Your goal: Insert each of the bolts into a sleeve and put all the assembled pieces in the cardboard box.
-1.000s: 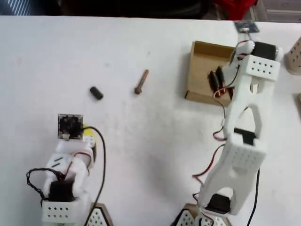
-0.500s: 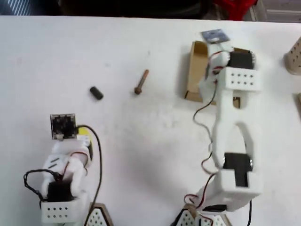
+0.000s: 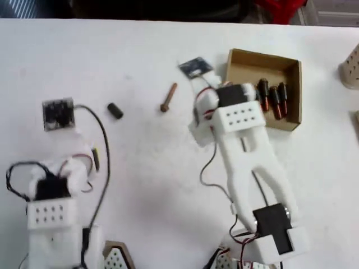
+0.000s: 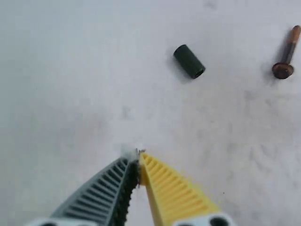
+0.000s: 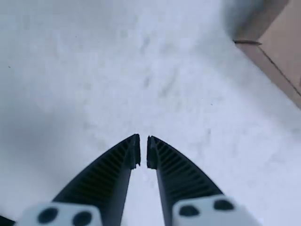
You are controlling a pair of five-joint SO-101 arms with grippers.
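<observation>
Farthest left, the left hand [image 4: 138,157] hovers over the matte white counter [image 3: 140,168]. Its ribbed grey and yellow fingers are pressed together at the tips and grip nothing.

Just beyond it the short black tubular sleeve [image 4: 189,61] [image 3: 115,110] lies on its side with one open end showing. It looks light, rigid and smooth, so it will likely roll if nudged. Pinching across the curved wall at mid-length, with the bore left free, seems safest.

Near it, but not touching, rests the coppery brown metal bolt [image 4: 287,52] [image 3: 168,97], a slim shank with a round darker head. It should be stiff and head-heavy. A grip on the shank close to the head would leave the tip clear to enter the sleeve.

The right hand [image 5: 143,153] has black ribbed fingers all but closed, with a thin slit between the tips, and is empty over bare counter. It sits just beside the shallow brown cardboard box [image 3: 241,59] [image 5: 277,52], where four dark assembled pieces [image 3: 272,98] lie side by side.
</observation>
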